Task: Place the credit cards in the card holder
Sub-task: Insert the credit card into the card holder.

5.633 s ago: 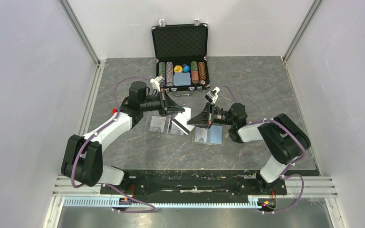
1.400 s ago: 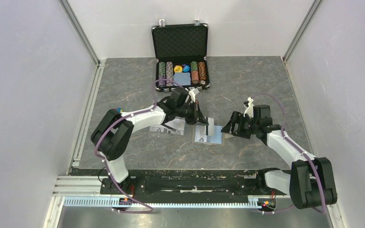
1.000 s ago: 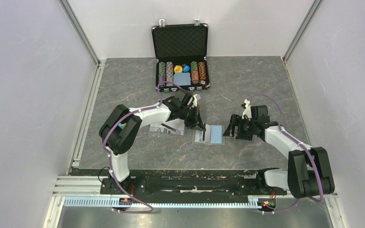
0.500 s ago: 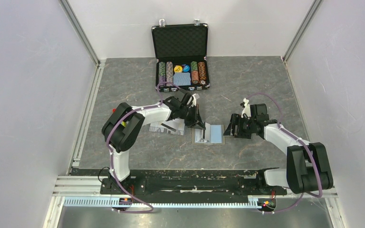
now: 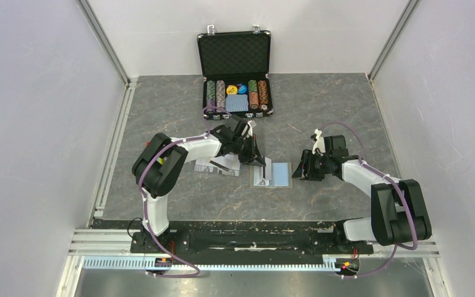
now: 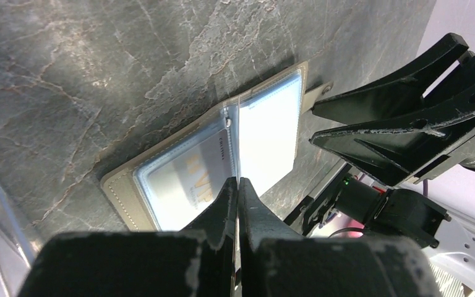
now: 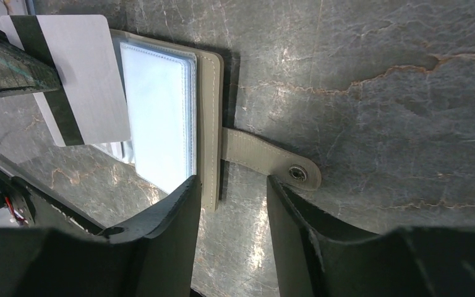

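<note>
Findings for your attention.

1. The card holder [image 5: 281, 174] lies open and flat on the table [image 5: 340, 105], at the centre of the overhead view, between your two grippers. Its light blue lining faces up. Its tab clasp [image 7: 266, 161] lies unfastened on the stone, pointing toward the right of the wrist frame.

2. Your left gripper [image 5: 258, 162] sits at the holder's upper left corner in the overhead view. Its fingers [image 6: 222, 204] are pressed together on the held credit card [image 7: 89, 74]. From the left wrist that card appears edge-on as a thin line, roughly in line with the holder's centre fold. From the right wrist, in the upper left of the frame, its whitish-grey back and dark stripe are plain. Its lower part overlaps the holder's far page. You cannot tell from these views whether it touches the holder.

3. The stowed credit card [image 6: 188, 179] shows behind the clear window of the holder's left page, gold lettering visible.

4. Your right gripper [image 7: 232, 185] is low at the holder's right edge. Its fingers [image 7: 161, 229] are spread, one over the holder's near corner, the other just past the tab. Bare table shows between them; they pinch nothing.

5. Clear sleeves [image 5: 219, 164] lie left of the holder. The open poker-chip case [image 5: 234, 57] stands at the top centre, well apart.
</note>
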Robot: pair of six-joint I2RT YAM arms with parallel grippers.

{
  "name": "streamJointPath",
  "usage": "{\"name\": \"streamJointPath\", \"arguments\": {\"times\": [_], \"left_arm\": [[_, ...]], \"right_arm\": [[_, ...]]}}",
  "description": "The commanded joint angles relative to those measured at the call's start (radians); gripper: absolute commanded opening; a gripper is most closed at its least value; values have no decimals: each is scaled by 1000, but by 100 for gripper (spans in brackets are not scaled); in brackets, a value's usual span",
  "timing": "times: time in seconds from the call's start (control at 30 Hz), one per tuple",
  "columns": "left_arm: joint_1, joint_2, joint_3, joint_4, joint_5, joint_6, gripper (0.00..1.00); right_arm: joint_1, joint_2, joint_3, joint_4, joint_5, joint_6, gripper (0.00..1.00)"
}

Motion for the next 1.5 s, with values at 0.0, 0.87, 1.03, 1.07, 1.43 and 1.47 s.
{"name": "streamJointPath", "arguments": {"times": [0.0, 0.87, 1.03, 1.07, 1.43, 1.47], "left_arm": [[-3, 4, -22, 8, -15, -37, 2], [-3, -99, -97, 97, -58, -156, 2], [-4, -126, -97, 88, -74, -165, 2], [-3, -121, -100, 104, -68, -174, 2], [-7, -66, -91, 163, -61, -194, 2], [-8, -62, -91, 169, -62, -193, 2]], "right_arm": [[-2, 15, -1, 49, -35, 7, 44], [-1, 54, -44, 103, -90, 35, 26], [-2, 57, -47, 107, -93, 37, 25], [-2, 58, -47, 108, -94, 37, 25], [-1, 62, -54, 114, -100, 42, 24], [-2, 64, -54, 115, -101, 44, 25]]}}
